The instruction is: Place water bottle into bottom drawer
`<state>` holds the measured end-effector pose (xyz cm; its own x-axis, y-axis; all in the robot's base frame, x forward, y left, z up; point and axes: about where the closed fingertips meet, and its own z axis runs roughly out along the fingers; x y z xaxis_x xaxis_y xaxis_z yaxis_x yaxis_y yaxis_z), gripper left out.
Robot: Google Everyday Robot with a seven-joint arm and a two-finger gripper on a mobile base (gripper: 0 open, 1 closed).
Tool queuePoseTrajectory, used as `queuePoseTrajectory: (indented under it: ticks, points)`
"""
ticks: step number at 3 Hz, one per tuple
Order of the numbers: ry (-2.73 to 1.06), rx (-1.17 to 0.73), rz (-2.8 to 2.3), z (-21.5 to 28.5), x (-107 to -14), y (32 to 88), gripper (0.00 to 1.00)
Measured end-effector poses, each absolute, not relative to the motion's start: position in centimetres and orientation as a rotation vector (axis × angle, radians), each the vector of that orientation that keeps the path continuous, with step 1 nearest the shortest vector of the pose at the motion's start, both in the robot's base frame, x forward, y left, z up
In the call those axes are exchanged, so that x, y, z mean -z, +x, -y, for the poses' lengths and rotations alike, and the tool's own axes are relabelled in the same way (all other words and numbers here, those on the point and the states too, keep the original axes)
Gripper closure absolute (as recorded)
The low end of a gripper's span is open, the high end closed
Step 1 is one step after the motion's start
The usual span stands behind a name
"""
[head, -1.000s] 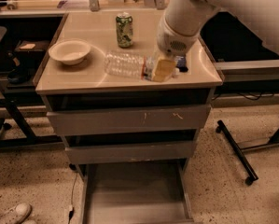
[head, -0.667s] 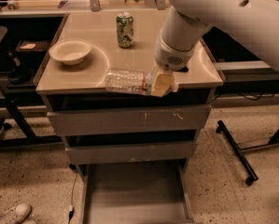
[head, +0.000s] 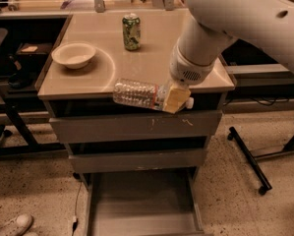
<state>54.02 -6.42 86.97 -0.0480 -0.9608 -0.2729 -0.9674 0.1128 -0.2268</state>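
Gripper (head: 175, 98) clamped around the water bottle (head: 134, 93), held sideways beyond the bench (head: 151, 58) front edge, above the open bottom drawer (head: 141, 203).

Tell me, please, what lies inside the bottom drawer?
Only bare grey floor shows in the bottom drawer; its front is cropped. The end effector holds the water bottle higher up.

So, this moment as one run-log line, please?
gripper: shut on water bottle, at tabletop front edge | water bottle: horizontal | bottom drawer: open below
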Motion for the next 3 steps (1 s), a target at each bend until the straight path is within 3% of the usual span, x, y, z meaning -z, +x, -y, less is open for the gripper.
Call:
queuePoseTrajectory:
  ticks: [2, 3]
  points:
    - [-1.843, -0.249, -2.199, 7.8, -75.5, 50.0, 1.0]
    - [-1.842, -0.253, -2.201, 7.7, -75.4, 50.0, 1.0]
